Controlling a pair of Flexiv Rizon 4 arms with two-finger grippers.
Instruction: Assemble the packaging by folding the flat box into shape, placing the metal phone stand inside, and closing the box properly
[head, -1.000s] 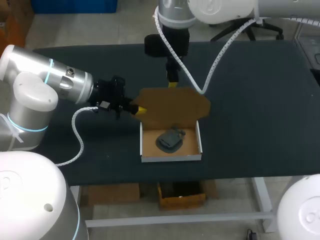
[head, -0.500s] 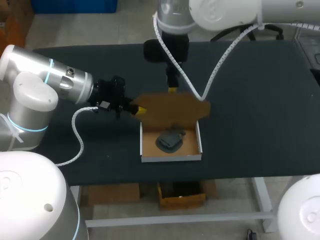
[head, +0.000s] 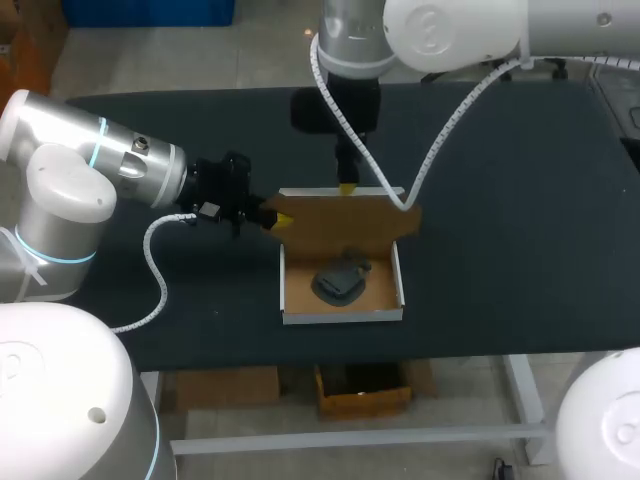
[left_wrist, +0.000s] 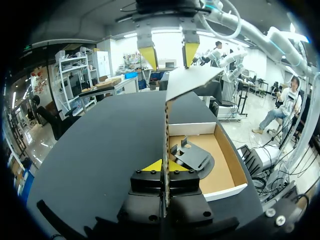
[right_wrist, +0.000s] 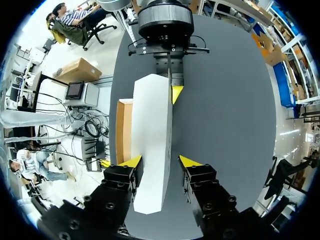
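1 second on, right gripper (head: 346, 188) folds lid's far flap further over.

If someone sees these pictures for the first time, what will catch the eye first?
The cardboard box at the table front middle, its lid raised, with the dark phone stand inside. The left gripper pinches the lid's side edge; the right gripper straddles its far edge, open.
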